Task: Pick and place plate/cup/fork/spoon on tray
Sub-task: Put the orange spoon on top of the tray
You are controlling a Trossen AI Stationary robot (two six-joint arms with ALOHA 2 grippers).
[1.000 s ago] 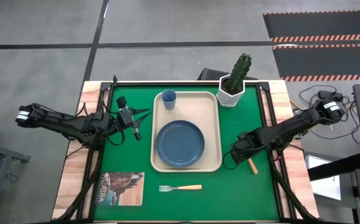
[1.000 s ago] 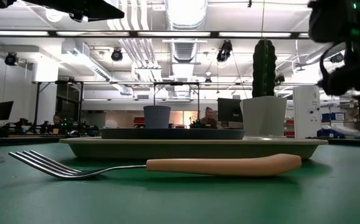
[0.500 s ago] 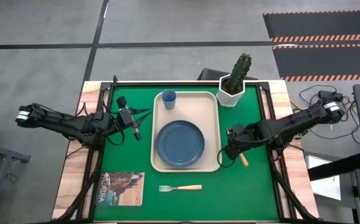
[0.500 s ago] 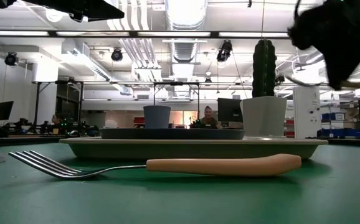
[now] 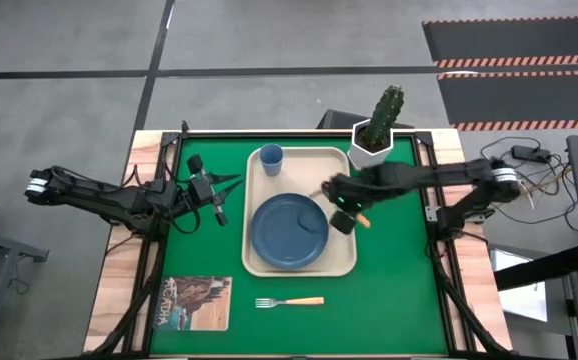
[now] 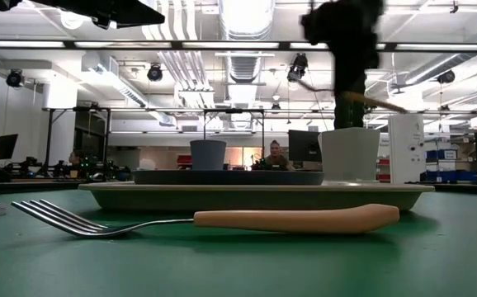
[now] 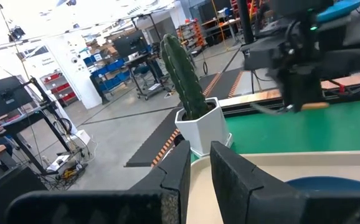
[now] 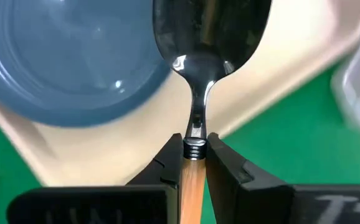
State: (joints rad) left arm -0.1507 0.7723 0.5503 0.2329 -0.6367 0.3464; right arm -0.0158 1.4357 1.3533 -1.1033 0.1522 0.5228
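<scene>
My right gripper (image 5: 341,206) is shut on the spoon (image 8: 200,74), which has a silver bowl and an orange handle. It holds the spoon above the right side of the cream tray (image 5: 314,172), beside the dark blue plate (image 5: 288,230). The blue cup (image 5: 270,158) stands in the tray's far left corner. The fork (image 5: 289,301) lies flat on the green mat near the front edge, and also shows in the low view (image 6: 222,219). My left gripper (image 5: 233,182) hovers left of the tray, empty, with a narrow gap between its fingers (image 7: 227,177). My right gripper pinches the spoon between its two fingers at the top of the orange handle (image 8: 194,149), where it meets the metal neck. The fingers lie across the spoon. The spoon is lifted clear, its bowl (image 8: 211,31) over the tray by the plate's rim and its handle end (image 6: 377,102) tilted slightly down.
A white hexagonal pot with a cactus (image 5: 374,148) stands at the tray's far right corner, close to my right arm. A picture booklet (image 5: 194,302) lies at the front left. Bare green mat (image 5: 394,270) lies right of the tray.
My right gripper has carried the spoon from the mat right of the tray up and toward the table's left and far edges. It is now over the tray's right side. The spoon has been lifted clear of the mat and turned about.
</scene>
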